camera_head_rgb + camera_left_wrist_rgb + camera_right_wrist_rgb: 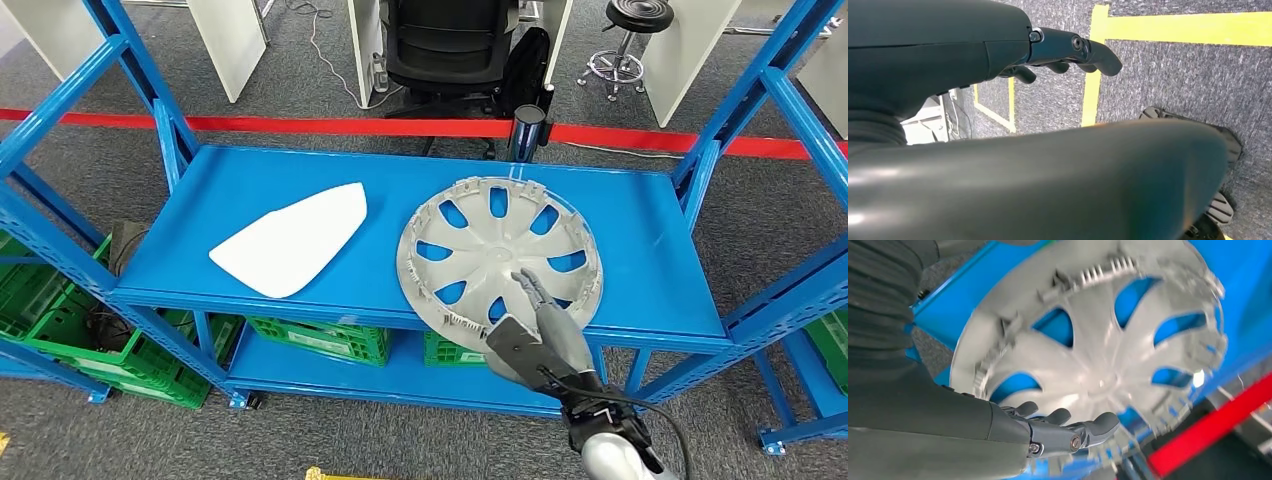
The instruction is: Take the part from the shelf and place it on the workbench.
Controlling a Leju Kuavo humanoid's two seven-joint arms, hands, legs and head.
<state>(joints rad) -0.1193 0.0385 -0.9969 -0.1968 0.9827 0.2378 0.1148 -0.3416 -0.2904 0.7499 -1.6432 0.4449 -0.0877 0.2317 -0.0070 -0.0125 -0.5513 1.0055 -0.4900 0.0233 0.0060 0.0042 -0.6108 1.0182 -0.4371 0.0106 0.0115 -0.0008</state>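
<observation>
A silver hubcap (490, 240) lies flat, inner side up, on the right half of the blue shelf (650, 250). To its left on the same level lies a white flat panel (295, 240). My right hand (540, 335) reaches in from the front, its fingers (530, 285) stretched over the hubcap's near rim and holding nothing. In the right wrist view the hubcap (1098, 350) sits just beyond the spread fingers (1068, 432); I cannot tell whether they touch it. My left hand (1068, 50) hangs over the carpet, fingers loosely extended and empty.
Blue shelf uprights (730, 110) slant in at both sides. Green crates (310, 340) sit on the lower level. Behind the shelf run a red barrier belt (300, 125), a black office chair (445, 50) and a stool (630, 40). Yellow tape (1168, 27) marks the floor.
</observation>
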